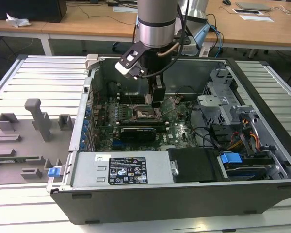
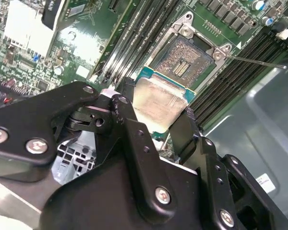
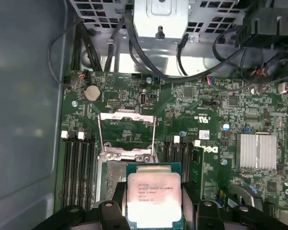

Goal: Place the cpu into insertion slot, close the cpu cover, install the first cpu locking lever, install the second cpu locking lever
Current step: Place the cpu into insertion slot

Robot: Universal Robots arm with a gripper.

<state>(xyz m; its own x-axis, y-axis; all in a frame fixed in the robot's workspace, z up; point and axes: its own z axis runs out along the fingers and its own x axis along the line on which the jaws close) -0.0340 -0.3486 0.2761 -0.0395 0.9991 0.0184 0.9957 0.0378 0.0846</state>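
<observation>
The gripper (image 1: 157, 101) hung inside the open computer case (image 1: 184, 206), just above the insertion slot (image 1: 146, 114), as the exterior view showed. Its jaws were closed onto the cpu (image 2: 161, 101) and pinched it by two opposite edges; in the second wrist view the black fingers (image 2: 129, 127) pressed on both sides of the pale metal top. The cpu (image 3: 153, 196) was not seated. It was held flat over one edge of the insertion slot (image 2: 185, 60), partly covering it, and the slot's field of contacts lay bare beside the chip. In the first wrist view the cpu cover (image 3: 127, 116) stood raised at the edge of the slot farthest from the gripper (image 3: 153, 213), so it did not lie on the slot. A thin metal lever (image 2: 259, 63) reached out from one corner of the slot. Long black memory slots (image 3: 79, 165) ran along both flanks of the slot on the green motherboard (image 3: 216, 110). A silver heat sink (image 3: 256, 151) sat well apart from the slot. In the exterior view a black drive box (image 1: 194, 165) lay in the case, toward the exterior view's right of the slot and nearer to the camera.
</observation>
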